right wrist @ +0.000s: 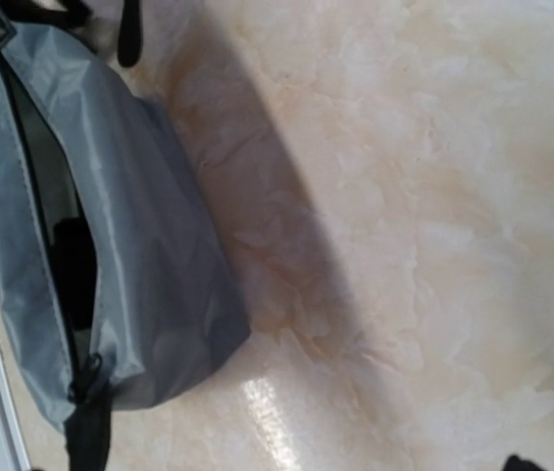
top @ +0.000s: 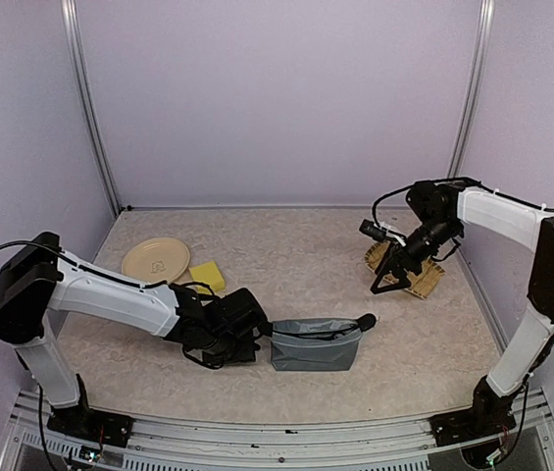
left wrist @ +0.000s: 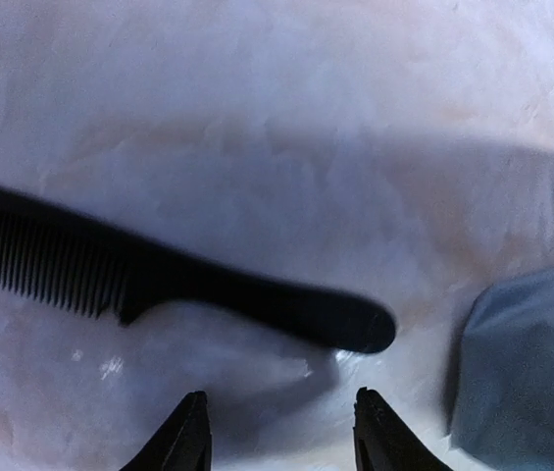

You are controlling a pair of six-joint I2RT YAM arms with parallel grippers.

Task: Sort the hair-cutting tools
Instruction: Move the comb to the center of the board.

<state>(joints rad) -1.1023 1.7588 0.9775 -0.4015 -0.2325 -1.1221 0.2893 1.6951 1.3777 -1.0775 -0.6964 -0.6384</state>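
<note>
Comb (left wrist: 208,285) showed best from the left wrist, beside the grey pouch (top: 316,348); left gripper (left wrist: 281,432) crouched behind it, parted, empty; right gripper (top: 386,280) hung spread, well right of the pouch.

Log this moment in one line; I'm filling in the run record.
left gripper open, just short of comb | comb flat on table beside grey pouch | right gripper open, empty, near woven tray

A long black comb (left wrist: 218,289) of smooth, faintly shiny plastic is seen on a mottled beige table (left wrist: 286,108) with glossy patches; the grey pouch (right wrist: 149,255) is made of smooth, slightly lustrous cloth.
</note>
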